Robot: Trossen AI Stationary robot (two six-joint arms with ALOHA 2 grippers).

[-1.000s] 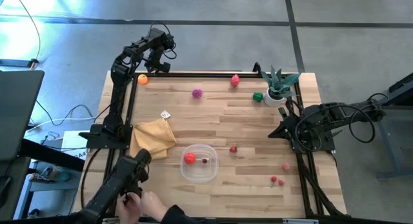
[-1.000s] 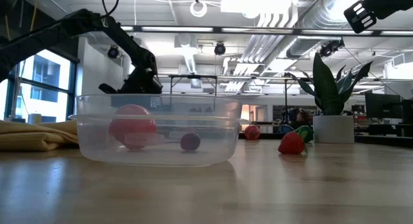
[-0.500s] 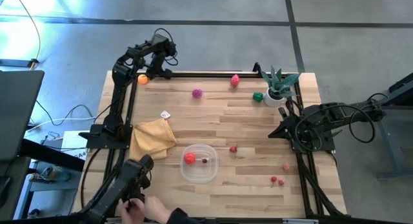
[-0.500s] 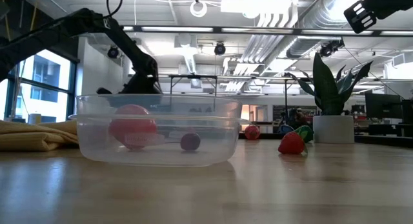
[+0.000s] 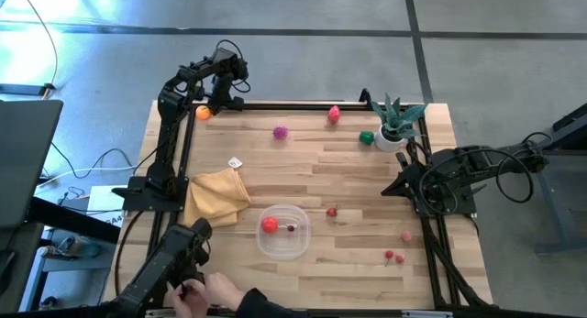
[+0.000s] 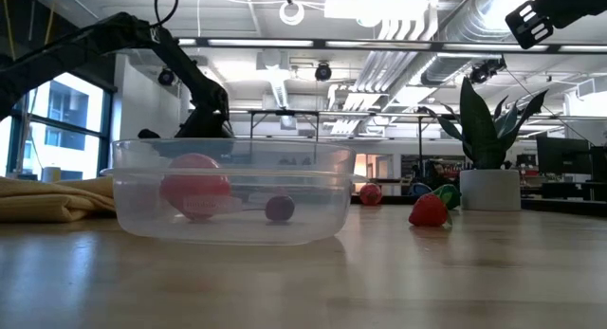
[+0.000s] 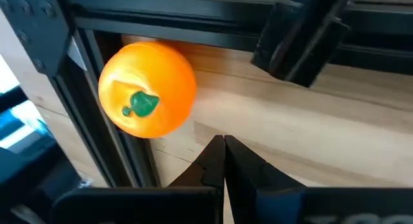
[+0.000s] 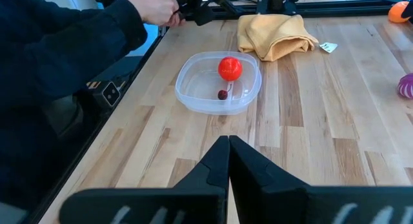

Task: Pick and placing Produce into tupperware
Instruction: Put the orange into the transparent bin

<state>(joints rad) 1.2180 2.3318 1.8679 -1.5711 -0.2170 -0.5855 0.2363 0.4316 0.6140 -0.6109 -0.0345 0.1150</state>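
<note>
Hovering near the orange fruit (image 7: 148,90), the left pincer (image 7: 224,146) is pressed together, empty.

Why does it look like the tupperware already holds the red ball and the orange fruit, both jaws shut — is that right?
Not quite. The tupperware holds the red ball and a small dark cherry-like piece, not the orange fruit. The high view shows the orange still at the table's far left corner by the left gripper. Both grippers' jaws are shut, as you said; the right gripper waits at the right edge.
</note>
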